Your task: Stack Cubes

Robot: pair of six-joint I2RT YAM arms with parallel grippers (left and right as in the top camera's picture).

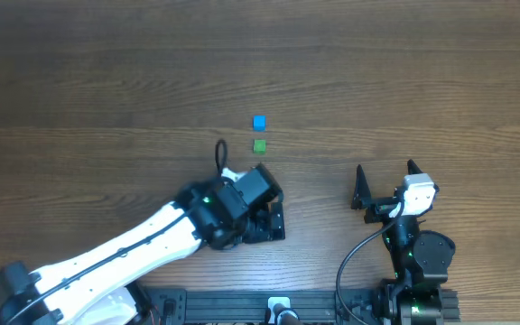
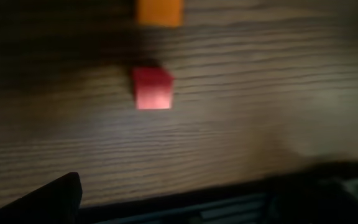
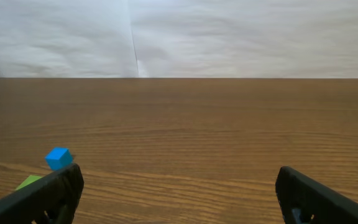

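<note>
Tabletop [image 1: 106, 72] lies open around the blue cube [image 1: 259, 123] and green cube [image 1: 260, 145] in the top view; the left gripper [image 1: 267, 221] is near the green one, the right gripper [image 1: 385, 183] well apart, spread. Left wrist view: red cube [image 2: 153, 88] and orange cube [image 2: 159, 12] ahead; this gripper is spread. Right wrist view: blue and green cubes beyond its spread fingers [image 3: 48, 196]; a white wall [image 3: 229, 37] bounds the far edge.
</note>
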